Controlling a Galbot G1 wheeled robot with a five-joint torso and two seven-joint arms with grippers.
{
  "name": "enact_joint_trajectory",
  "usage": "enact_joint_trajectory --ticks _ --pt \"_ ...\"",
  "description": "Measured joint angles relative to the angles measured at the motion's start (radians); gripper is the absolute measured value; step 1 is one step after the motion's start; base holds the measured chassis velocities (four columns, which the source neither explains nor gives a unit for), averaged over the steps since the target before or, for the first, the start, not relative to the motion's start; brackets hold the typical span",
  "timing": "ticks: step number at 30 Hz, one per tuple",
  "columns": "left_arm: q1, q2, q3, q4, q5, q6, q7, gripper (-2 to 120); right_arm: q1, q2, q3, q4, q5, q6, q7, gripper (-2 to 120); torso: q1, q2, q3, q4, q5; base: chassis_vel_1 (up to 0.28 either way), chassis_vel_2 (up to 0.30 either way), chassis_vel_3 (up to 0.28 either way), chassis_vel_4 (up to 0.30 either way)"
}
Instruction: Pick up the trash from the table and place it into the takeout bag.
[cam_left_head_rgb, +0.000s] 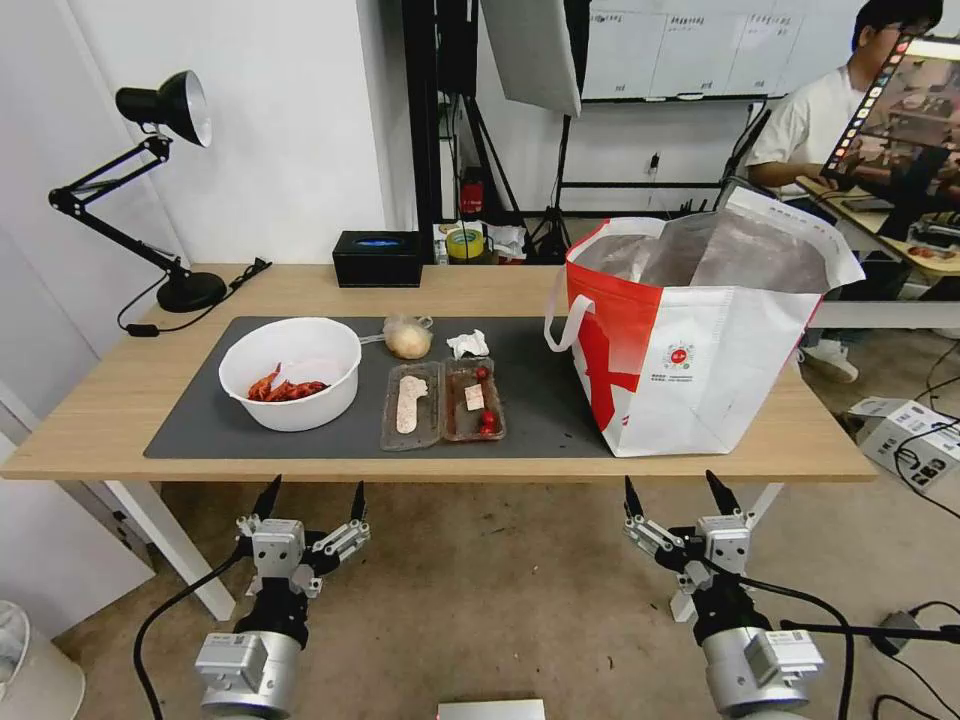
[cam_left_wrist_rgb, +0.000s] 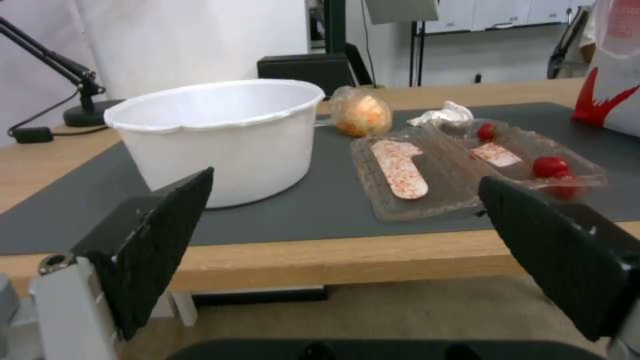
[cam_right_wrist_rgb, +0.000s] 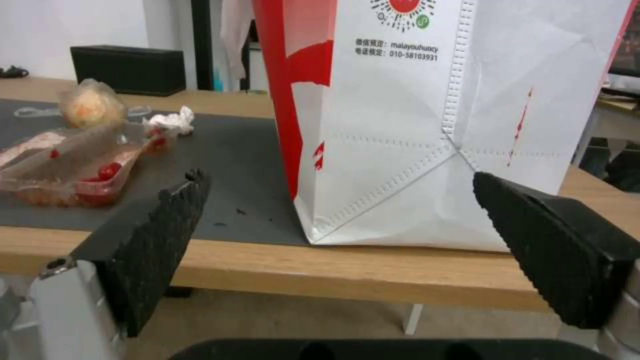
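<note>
Left gripper (cam_left_head_rgb: 312, 498): jaws spread, empty, above worktop (cam_left_head_rgb: 120, 390) level.
Right gripper (cam_left_head_rgb: 680, 494): jaws spread, empty, before takeout bag (cam_left_head_rgb: 700, 370).

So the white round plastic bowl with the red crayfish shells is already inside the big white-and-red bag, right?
Not quite. The white round plastic bowl with red crayfish shells sits on the dark grey mat, apart from the big white-and-red bag. The head view shows it.
</note>
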Motion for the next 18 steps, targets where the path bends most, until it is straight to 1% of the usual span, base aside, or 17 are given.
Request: enact_joint_trajectory --ticks 18 --pt "0.000 0.000 0.000 0.000 0.000 0.000 0.000 100 0.000 0.000 0.000 0.000 0.000 0.000 0.000 100 0.000 0.000 0.000 0.0000 0.0000 0.000 0.000 0.000 0.000"
